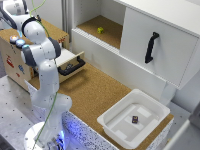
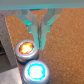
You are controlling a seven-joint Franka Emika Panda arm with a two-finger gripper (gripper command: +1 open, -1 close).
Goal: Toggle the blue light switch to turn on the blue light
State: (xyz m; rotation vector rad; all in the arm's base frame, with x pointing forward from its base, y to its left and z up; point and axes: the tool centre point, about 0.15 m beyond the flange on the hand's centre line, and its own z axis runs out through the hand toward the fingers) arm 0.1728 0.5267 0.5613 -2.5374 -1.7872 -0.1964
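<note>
The gripper hangs over the cork-covered top of the light wooden box, its two fingers drawn close together with only a slim gap between the tips and nothing held between them. In the wrist view the fingertips end just beside an orange dome light, which glows, and a little farther out along the same row sits a second dome, the blue light, showing a bright cyan-blue face inside a pale rim. It looks lit, though glare on the glossy cap could give the same look, so I would not call it settled.

The relation that matters: the blue light lies beyond the orange one from the fingertips, the two domes touching or nearly so, and the gripper stands nearer the orange. No separate switch lever shows in either view; whether the dome itself is the thing to press I cannot tell.

In the exterior view the arm rises from its base at the table edge and bends back over the box, where two small caps sit on top. Beside it an open drawer juts out, and well apart a white bin rests on the cork counter.
</note>
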